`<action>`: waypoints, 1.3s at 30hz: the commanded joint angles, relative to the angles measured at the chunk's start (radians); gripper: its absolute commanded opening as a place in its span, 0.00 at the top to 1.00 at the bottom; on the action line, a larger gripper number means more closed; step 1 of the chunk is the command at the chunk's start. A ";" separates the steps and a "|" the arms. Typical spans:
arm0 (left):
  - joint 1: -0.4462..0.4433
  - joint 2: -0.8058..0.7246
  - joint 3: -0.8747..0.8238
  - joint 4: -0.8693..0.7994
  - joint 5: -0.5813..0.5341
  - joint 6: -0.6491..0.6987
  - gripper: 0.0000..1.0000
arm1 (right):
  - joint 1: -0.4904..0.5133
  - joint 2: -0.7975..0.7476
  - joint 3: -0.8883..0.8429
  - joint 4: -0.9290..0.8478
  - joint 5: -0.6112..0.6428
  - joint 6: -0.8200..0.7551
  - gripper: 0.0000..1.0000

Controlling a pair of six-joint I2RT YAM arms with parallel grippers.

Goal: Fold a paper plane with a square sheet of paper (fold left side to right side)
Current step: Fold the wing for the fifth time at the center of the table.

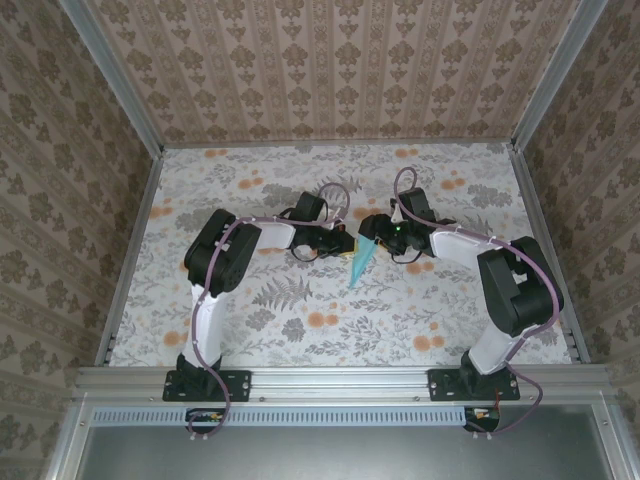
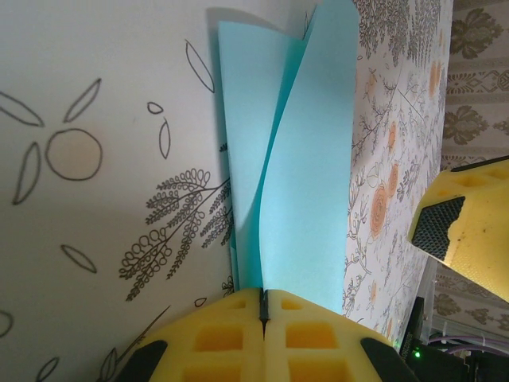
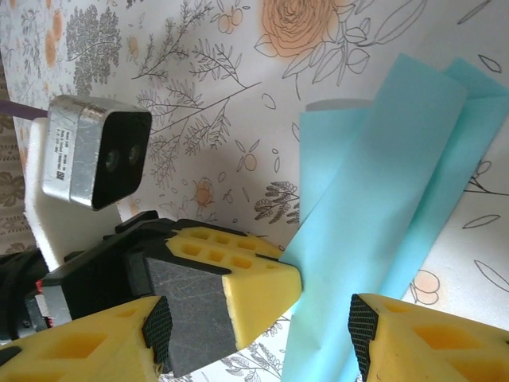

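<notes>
The light blue sheet of paper (image 1: 362,263) is folded into a narrow, pointed paper plane shape, held near one end with the tip pointing toward the near edge. My left gripper (image 1: 342,243) is shut on its edge; in the left wrist view the yellow fingers (image 2: 231,334) pinch the paper (image 2: 310,159), whose layers fan apart above them. My right gripper (image 3: 261,330) stands open, its fingers on either side of the left gripper's tip (image 3: 254,282) and the paper (image 3: 382,199), touching neither.
The floral tablecloth (image 1: 300,320) covers the table, with patterned walls on three sides. One yellow finger of the right gripper (image 2: 465,227) hangs close to the paper's right side. The left wrist camera housing (image 3: 95,151) sits just beyond the jaws.
</notes>
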 commanded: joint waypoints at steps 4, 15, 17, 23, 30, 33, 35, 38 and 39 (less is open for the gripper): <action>-0.008 0.050 -0.001 -0.084 -0.046 0.030 1.00 | 0.001 0.078 0.086 0.018 -0.039 -0.018 0.37; -0.011 0.054 0.009 -0.099 -0.042 0.041 1.00 | 0.002 0.145 0.113 -0.025 -0.024 -0.048 0.37; -0.011 0.056 0.014 -0.103 -0.041 0.044 1.00 | 0.002 0.144 0.111 -0.040 -0.015 -0.054 0.37; -0.014 0.061 0.020 -0.106 -0.038 0.046 1.00 | 0.002 0.146 0.097 -0.053 -0.001 -0.061 0.37; -0.016 0.068 0.030 -0.112 -0.037 0.046 1.00 | 0.003 0.148 0.082 -0.067 0.017 -0.064 0.37; -0.020 0.071 0.036 -0.116 -0.036 0.046 1.00 | 0.002 0.154 0.080 -0.077 0.021 -0.066 0.37; -0.021 0.074 0.040 -0.120 -0.035 0.046 1.00 | 0.002 0.156 0.077 -0.082 0.023 -0.065 0.37; -0.023 0.079 0.048 -0.124 -0.033 0.047 1.00 | 0.001 0.158 0.070 -0.090 0.032 -0.064 0.37; -0.024 0.080 0.050 -0.126 -0.032 0.047 0.99 | 0.000 0.158 0.068 -0.095 0.035 -0.064 0.37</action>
